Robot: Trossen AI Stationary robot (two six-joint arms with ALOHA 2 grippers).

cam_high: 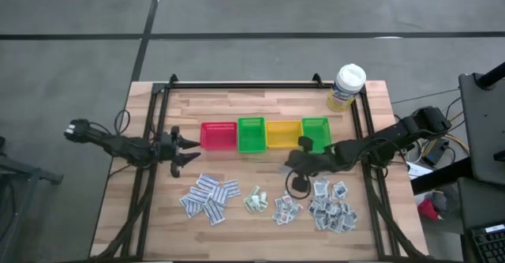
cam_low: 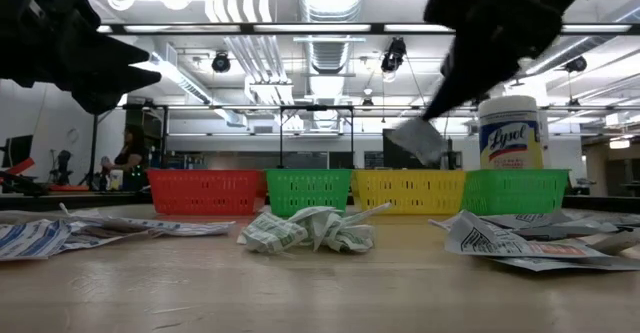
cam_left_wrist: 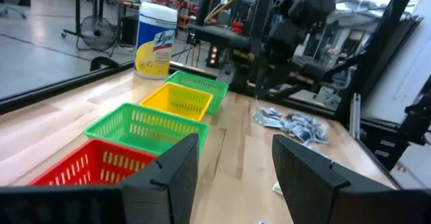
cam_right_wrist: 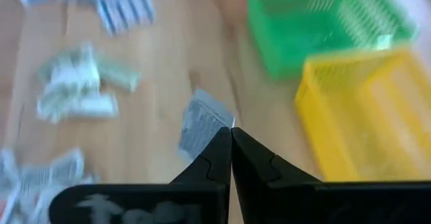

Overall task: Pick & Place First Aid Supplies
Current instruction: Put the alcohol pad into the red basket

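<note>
The right gripper (cam_right_wrist: 231, 135) is clenched on one small grey-printed packet (cam_right_wrist: 199, 124), pinched by an edge so the packet hangs from the fingertips above the table (cam_high: 260, 101). In the high view this packet shows only faintly at the fingertips, and in the right wrist view it is blurred, so its print cannot be read. Beyond the fingertips stand a yellow bin (cam_right_wrist: 367, 113) and a green bin (cam_right_wrist: 323, 19), both cut off at the picture's edge.

Four bins stand in a row: red bin (cam_high: 218, 135), green, yellow, and a second green bin (cam_high: 316, 130). All four look empty, though the far green one is partly covered by the right arm.

Below the right arm in the high view lies the largest heap of packets (cam_high: 331, 206). Left of it lie a smaller heap (cam_high: 286, 208), a crumpled green-printed heap (cam_high: 255, 200) and a spread of blue-striped strips (cam_high: 210, 197); that makes four groups, with single packets too small to count.

The left gripper (cam_high: 186, 152) hangs released, fingers apart, beside the red bin and holding nothing. One wipes tub (cam_high: 347, 87) stands at the table corner behind the right arm.
</note>
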